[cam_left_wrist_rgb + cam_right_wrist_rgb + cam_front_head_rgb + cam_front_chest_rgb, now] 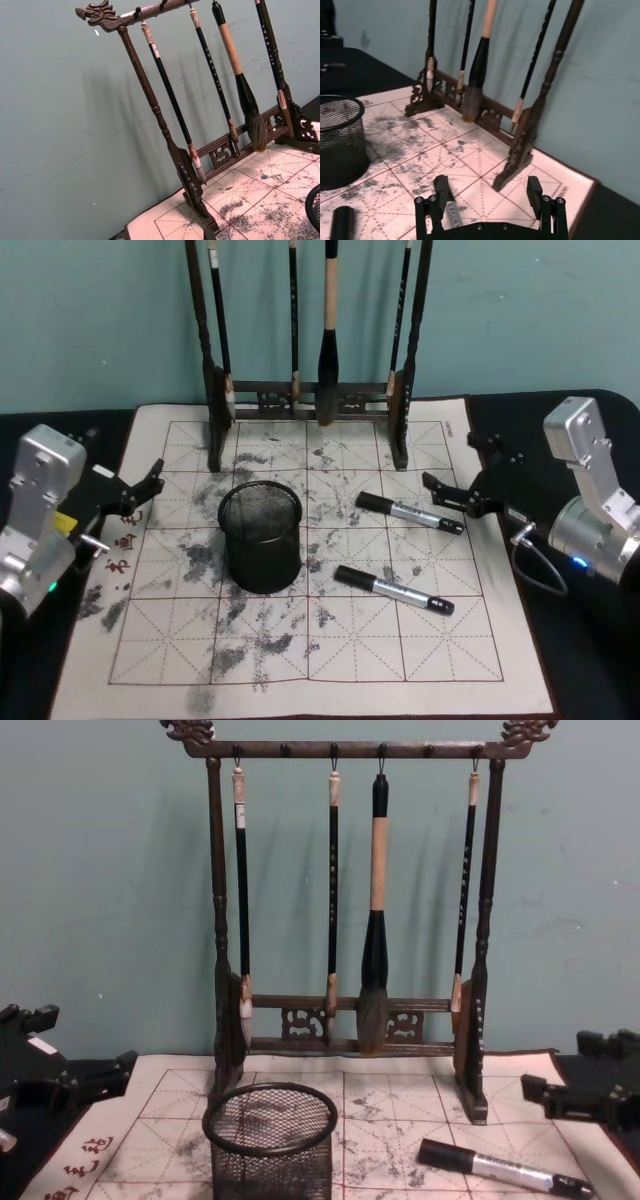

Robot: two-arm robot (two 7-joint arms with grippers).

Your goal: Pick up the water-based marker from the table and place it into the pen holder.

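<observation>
Though the near marker (393, 590) bears illegible print, left gripper (152, 490) and right gripper (450, 460) gape.

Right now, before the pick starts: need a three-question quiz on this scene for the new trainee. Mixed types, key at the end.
1. True or false: a marker already stands in the pen holder.
2. How many brushes hang on the rack? A) two B) four C) six
3. Which is closer to the far marker and the near marker: the left gripper at the left edge of the mat, or the open right gripper at its right edge?
Key: 1 false; 2 B; 3 right gripper.
</observation>
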